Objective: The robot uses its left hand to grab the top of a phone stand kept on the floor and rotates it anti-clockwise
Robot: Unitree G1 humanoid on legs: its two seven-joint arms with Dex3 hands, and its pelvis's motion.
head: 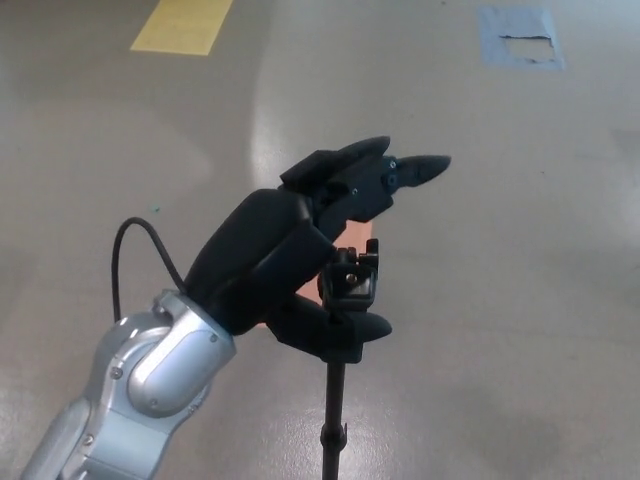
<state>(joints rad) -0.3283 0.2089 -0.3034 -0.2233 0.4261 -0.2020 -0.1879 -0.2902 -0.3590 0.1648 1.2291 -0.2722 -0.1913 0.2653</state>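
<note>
The grey floor (520,300) fills the head view, with a yellow patch (183,24) at about eleven o'clock near the top edge and a blue-grey taped patch (520,38) at about one o'clock.

The left arm (140,390), silver-shelled with a black cable (135,250) looping off it, comes in from seven o'clock and ends in the left hand (300,255) near the picture's centre. The hand is spread open and has hold of nothing: its two fingers (400,172) reach out toward two o'clock above the stand's head, and the thumb (345,330) juts out below it, toward four o'clock. The right hand does not show.

The phone stand (337,400) rises from six o'clock as a thin black pole. Its top (352,280) sits in the gap between fingers and thumb, just at the three o'clock side of the palm. Whether the thumb touches the pole cannot be told; the fingers are clear above the top.

The top is a small black clamp block with a pale ring on its upper face and a knob at its far side. Behind it, a strip of an orange-pink sheet (360,232) lies on the floor, mostly hidden by the hand.
</note>
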